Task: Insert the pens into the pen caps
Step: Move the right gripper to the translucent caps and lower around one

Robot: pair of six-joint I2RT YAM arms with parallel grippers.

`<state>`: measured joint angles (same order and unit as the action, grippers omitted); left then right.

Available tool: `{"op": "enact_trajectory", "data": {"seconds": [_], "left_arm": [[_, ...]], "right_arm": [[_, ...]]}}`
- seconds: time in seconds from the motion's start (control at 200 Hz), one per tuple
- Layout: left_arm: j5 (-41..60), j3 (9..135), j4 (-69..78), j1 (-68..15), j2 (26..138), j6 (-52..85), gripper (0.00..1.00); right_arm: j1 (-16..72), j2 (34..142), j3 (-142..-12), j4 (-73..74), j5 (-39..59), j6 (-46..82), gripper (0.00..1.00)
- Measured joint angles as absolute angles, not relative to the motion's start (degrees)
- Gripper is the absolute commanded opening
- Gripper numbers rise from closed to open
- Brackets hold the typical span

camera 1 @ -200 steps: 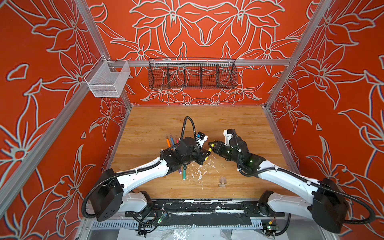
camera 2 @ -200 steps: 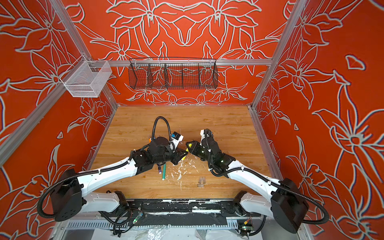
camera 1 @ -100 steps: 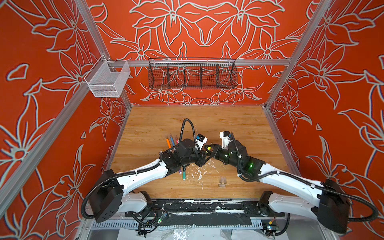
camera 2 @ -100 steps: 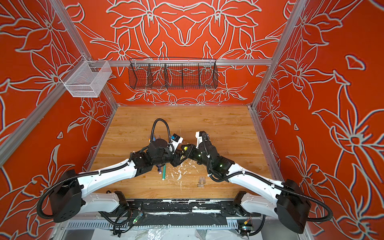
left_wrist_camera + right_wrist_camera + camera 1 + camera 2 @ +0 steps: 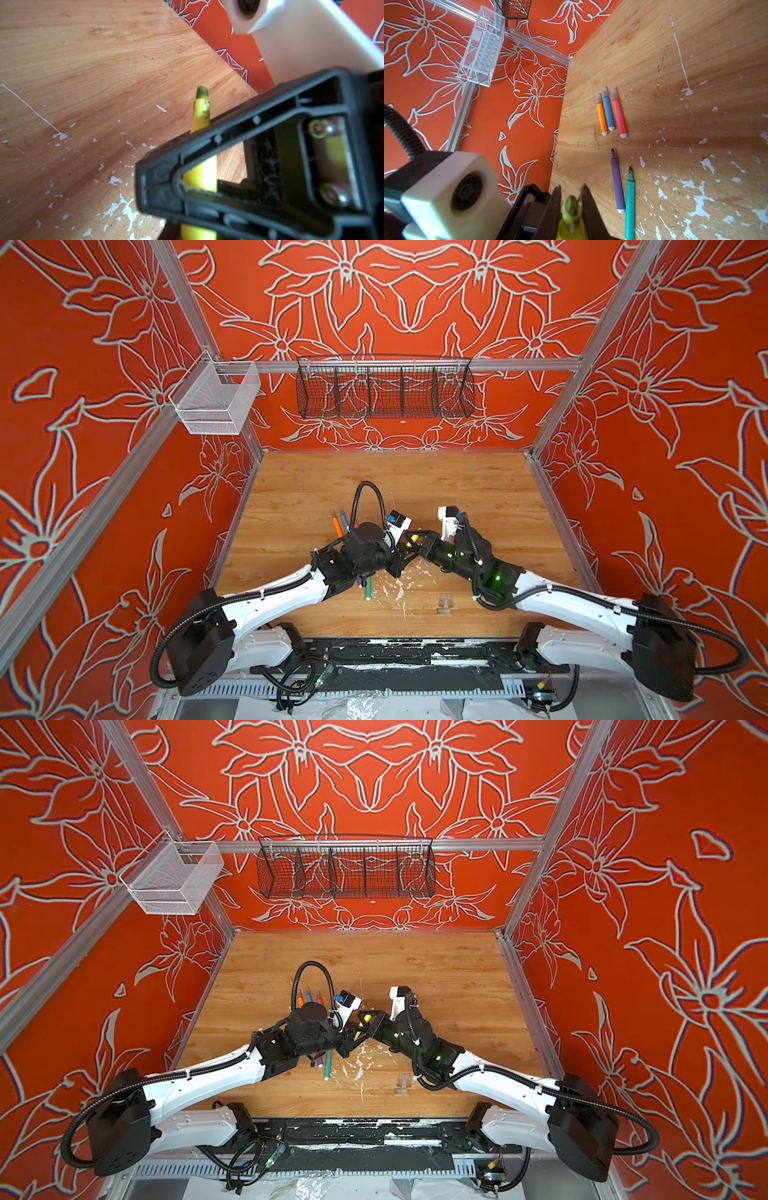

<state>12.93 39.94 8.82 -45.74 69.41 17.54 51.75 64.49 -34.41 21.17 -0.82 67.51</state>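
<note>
Over the table (image 5: 415, 489), my right tool (image 5: 571, 186) has swung toward 9 o'clock and now meets the left tool (image 5: 404, 556), which is open. The right one grips the yellow pen (image 5: 571, 207) mid-air at centre; three loose pen caps (image 5: 444, 600) lie at 5 o'clock.

Orange walls (image 5: 415, 290) with pale flower outlines enclose a wooden table (image 5: 415, 489), its surface scuffed with white flecks (image 5: 399, 587) toward six o'clock. Aluminium rails (image 5: 519, 364) run along the corners. At twelve o'clock a black wire basket (image 5: 384, 387) hangs on the back rail; at ten o'clock, a white mesh basket (image 5: 214, 402). Even, bright light.
</note>
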Motion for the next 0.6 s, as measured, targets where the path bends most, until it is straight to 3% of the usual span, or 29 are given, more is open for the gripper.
{"op": "enact_trajectory", "data": {"seconds": [0.08,0.22,0.35,0.601], "left_arm": [[12.7,39.9,9.5,-45.2,69.4,18.1,0.0],[11.4,39.6,10.0,-41.5,69.4,20.2,0.0],[5.6,39.5,8.3,-39.3,69.5,22.2,0.0],[-1.5,39.5,5.2,-39.2,69.5,23.2,0.0]], "right_arm": [[51.8,61.7,-34.3,17.3,-2.4,66.1,0.43],[51.8,52.9,-34.5,5.0,-6.3,63.2,0.45],[51.8,47.8,-35.2,-8.1,-9.3,59.5,0.43],[52.2,52.1,-37.3,-30.3,-10.8,54.1,0.32]]}}
